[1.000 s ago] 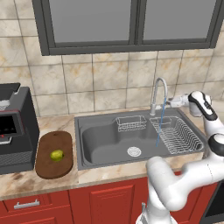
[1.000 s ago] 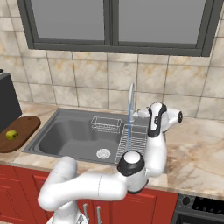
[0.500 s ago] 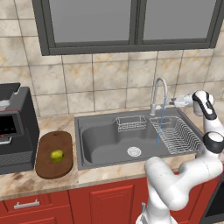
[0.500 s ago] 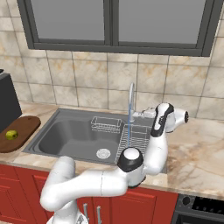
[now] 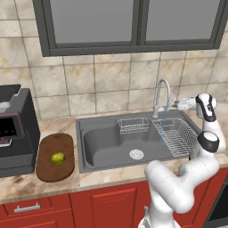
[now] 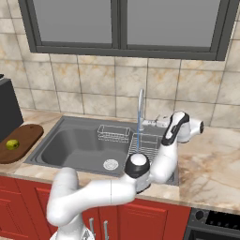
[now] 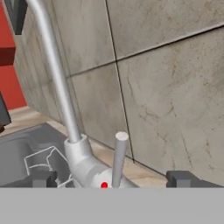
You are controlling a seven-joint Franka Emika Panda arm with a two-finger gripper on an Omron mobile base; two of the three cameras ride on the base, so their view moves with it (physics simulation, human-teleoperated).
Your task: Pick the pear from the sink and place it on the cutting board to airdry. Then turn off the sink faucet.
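The yellow-green pear (image 5: 57, 157) (image 6: 11, 144) lies on the dark brown cutting board (image 5: 49, 171) (image 6: 26, 138), left of the sink (image 5: 102, 142) (image 6: 70, 145). The silver sink faucet (image 5: 161, 95) (image 6: 139, 110) (image 7: 57, 78) still runs a thin blue stream into the drying rack (image 5: 176, 136). My gripper (image 5: 182, 105) (image 6: 157, 123) (image 7: 111, 179) is open at the faucet's base, just right of it. In the hand view the upright handle lever (image 7: 117, 159) stands between my two fingertips (image 7: 43, 178), untouched.
A black boxy appliance (image 5: 15, 129) (image 6: 9, 108) stands left of the board. In the basin are a round drain (image 5: 136, 154) (image 6: 110, 164) and a small wire basket (image 5: 133, 125). The tiled back wall is close behind the faucet.
My hand has shifted slightly to the right beside the faucet base. The pear, the board and the water stream are as before.
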